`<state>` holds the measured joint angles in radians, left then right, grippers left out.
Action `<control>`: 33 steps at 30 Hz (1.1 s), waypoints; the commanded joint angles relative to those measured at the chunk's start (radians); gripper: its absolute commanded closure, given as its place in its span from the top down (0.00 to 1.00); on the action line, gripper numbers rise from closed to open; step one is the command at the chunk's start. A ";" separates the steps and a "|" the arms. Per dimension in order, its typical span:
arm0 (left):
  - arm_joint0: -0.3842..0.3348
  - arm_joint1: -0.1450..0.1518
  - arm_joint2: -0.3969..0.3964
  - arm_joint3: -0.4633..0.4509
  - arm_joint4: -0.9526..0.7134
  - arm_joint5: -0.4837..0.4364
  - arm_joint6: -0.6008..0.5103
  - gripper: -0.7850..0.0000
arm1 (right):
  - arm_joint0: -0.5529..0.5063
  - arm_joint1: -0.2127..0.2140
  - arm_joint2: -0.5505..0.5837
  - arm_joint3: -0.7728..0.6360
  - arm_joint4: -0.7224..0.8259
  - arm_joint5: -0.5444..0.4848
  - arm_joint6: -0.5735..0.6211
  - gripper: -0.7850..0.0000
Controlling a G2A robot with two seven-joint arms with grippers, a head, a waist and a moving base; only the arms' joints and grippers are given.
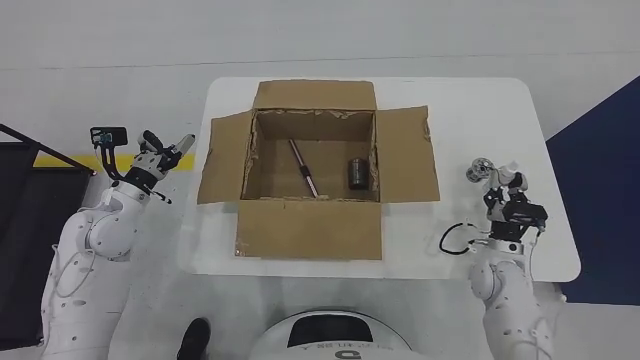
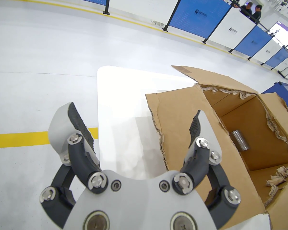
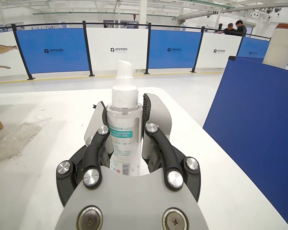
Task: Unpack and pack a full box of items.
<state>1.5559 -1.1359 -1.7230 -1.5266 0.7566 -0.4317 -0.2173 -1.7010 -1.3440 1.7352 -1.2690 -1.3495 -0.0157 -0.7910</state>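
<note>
An open cardboard box (image 1: pixel 309 228) stands mid-table with all flaps folded out. Inside lie a thin dark pen (image 1: pixel 303 167) and a small metal cylinder (image 1: pixel 357 173), the cylinder (image 2: pixel 240 140) also seen past the torn box flap (image 2: pixel 180 118). My left gripper (image 2: pixel 135 116) is open and holds nothing; it hangs by the table's left edge, beside the box's left flap, as does the left gripper (image 1: pixel 167 152) from above. My right gripper (image 3: pixel 124 108) is shut on a clear spray bottle (image 3: pixel 123 120) with a white pump top, over the table's right side. From above, the bottle (image 1: pixel 478 170) sticks out of the right gripper (image 1: pixel 492 178).
The white table (image 1: pixel 480 110) has bare room right of the box. A crumpled piece of clear plastic (image 3: pixel 16 135) lies on it near the box. A blue partition (image 3: pixel 254 120) stands close along the table's right edge.
</note>
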 commanded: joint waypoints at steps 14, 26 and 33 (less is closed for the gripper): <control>0.000 0.000 0.000 0.000 0.000 0.000 0.000 1.00 | 0.007 0.001 -0.005 0.070 0.023 -0.056 -0.012 0.04; 0.000 0.000 0.000 0.000 0.000 0.000 0.000 1.00 | -0.004 0.002 -0.003 0.074 0.038 -0.074 -0.022 0.23; 0.000 0.000 0.000 0.000 0.000 0.000 0.000 1.00 | -0.003 0.004 0.001 0.085 0.044 -0.087 -0.024 0.33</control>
<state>1.5559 -1.1359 -1.7230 -1.5266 0.7566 -0.4317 -0.2173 -1.7046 -1.3402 1.7351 -1.1851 -1.3068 -0.1011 -0.8146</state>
